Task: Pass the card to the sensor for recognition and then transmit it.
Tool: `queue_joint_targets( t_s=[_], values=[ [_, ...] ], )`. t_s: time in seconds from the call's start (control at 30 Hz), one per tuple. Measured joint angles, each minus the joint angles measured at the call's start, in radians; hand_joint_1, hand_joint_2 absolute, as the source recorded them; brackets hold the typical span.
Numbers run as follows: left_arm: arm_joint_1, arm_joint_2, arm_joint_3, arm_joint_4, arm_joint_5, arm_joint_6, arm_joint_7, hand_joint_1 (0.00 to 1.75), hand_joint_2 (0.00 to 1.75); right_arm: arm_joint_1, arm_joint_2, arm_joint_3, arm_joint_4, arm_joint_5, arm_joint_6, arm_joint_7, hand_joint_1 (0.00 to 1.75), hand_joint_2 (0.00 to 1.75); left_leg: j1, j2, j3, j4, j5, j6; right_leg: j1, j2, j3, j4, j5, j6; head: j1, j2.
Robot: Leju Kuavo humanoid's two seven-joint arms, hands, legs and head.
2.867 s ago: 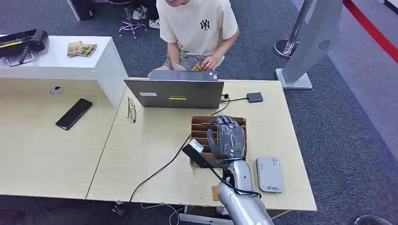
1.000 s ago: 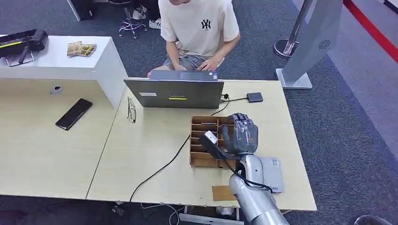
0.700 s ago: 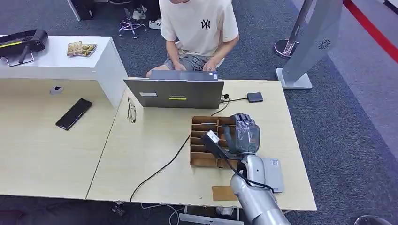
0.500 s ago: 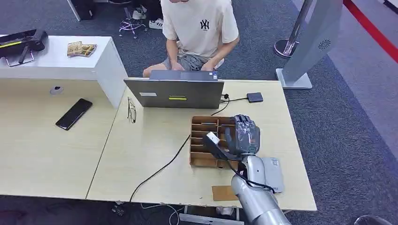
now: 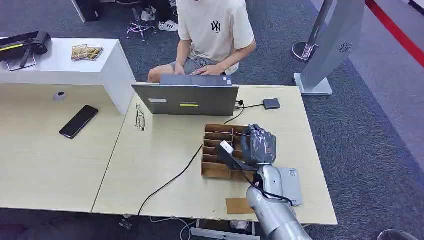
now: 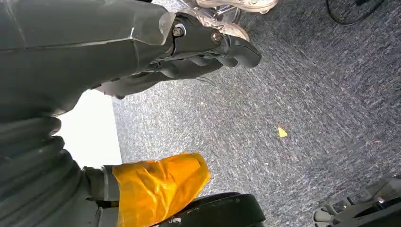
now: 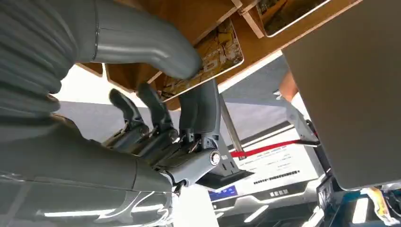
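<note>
A wooden slotted card box (image 5: pixel 214 150) stands in the middle of the right table. My right hand (image 5: pixel 258 145) is bent down over its right side. In the right wrist view the thumb and fingers (image 7: pixel 201 106) pinch a yellow-patterned card (image 7: pixel 217 54) standing in a slot of the box (image 7: pixel 198 14). Another card (image 7: pixel 283 12) sits in a neighbouring slot. The grey-white sensor pad (image 5: pixel 292 184) lies on the table just right of my forearm, partly hidden by it. My left hand (image 6: pixel 189 47) hangs over the carpet, holding nothing.
A person (image 5: pixel 215 35) sits behind an open laptop (image 5: pixel 187 100) at the table's far edge. A black cable (image 5: pixel 170 180) runs past the box. A brown card (image 5: pixel 239 205) lies near the front edge. Glasses (image 5: pixel 140 117) and a phone (image 5: pixel 78 121) lie to the left.
My right hand has moved a little further right and down, and its fingers have curled down into the box. The person has shifted in the seat.
</note>
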Motion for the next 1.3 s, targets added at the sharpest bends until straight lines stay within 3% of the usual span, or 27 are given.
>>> queue_joint_targets(
  t_s=[0.37,0.57,0.87,1.3],
  values=[
    [0.000,0.000,0.000,0.000,0.000,0.000,0.000,0.00,1.75,-0.010,-0.001,0.000,0.013,-0.058,0.000,-0.031,1.75,1.75,0.000,0.000,0.000,0.000,0.000,0.000,0.000,0.000,0.000,0.000,0.000,0.000,0.000,0.000],
    [0.000,0.000,0.000,0.000,0.000,0.000,-0.002,0.00,1.75,-0.031,-0.003,0.003,0.024,-0.254,0.012,-0.113,1.75,1.75,0.000,0.000,0.000,0.000,0.000,0.000,0.000,0.000,0.000,0.000,0.000,0.000,0.000,0.000],
    [0.002,-0.004,0.014,0.000,0.000,0.039,0.018,0.00,1.75,-0.030,-0.029,0.034,-0.121,-0.564,0.156,-0.209,1.75,1.75,0.000,0.000,0.000,0.000,0.000,0.000,0.000,0.000,0.000,0.000,0.000,0.000,0.000,0.000],
    [0.004,-0.005,0.027,0.000,0.000,0.047,0.022,0.00,1.75,-0.013,-0.053,0.052,-0.257,-0.601,0.179,-0.216,1.75,1.75,0.000,0.000,0.000,0.000,0.000,0.000,0.000,0.000,-0.001,0.000,0.000,0.000,0.000,0.000]
  ],
)
